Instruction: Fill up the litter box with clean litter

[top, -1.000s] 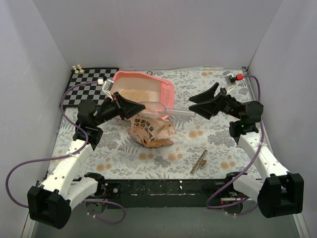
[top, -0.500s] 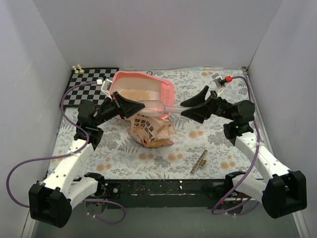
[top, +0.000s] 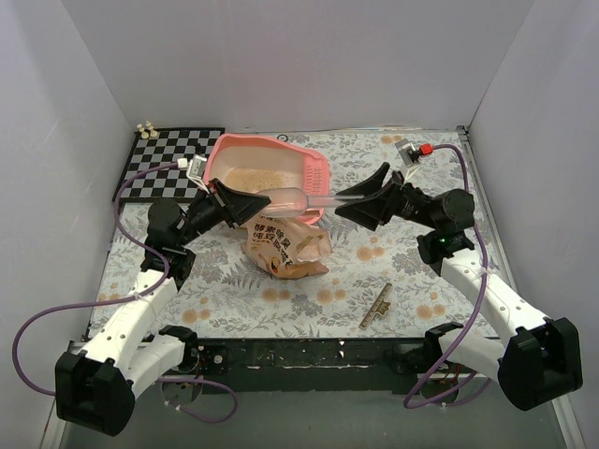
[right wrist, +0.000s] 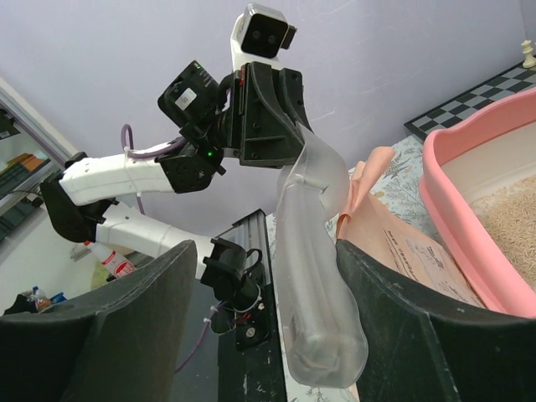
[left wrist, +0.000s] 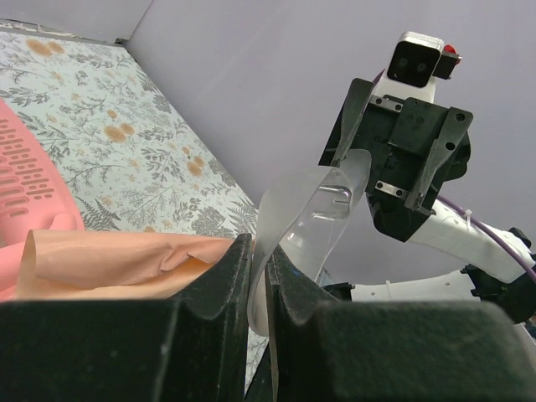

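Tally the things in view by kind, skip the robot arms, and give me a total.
Litter box: 1
Litter bag: 1
Plastic scoop: 1
Checkerboard: 1
Brown stick-like item: 1
Tiny pale pieces at the checkerboard's corner: too small to count
Total: 5, without those pieces

A translucent scoop (top: 298,199) hangs by a crinkled tan bag (top: 285,249) on the floral table (top: 412,271); a checkerboard (top: 173,150) lies far left.

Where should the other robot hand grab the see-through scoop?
By its long handle, coming from the right. The left gripper pinches the see-through scoop at its wide end, so the handle sticks out toward the right gripper, whose open fingers stand on either side of it.
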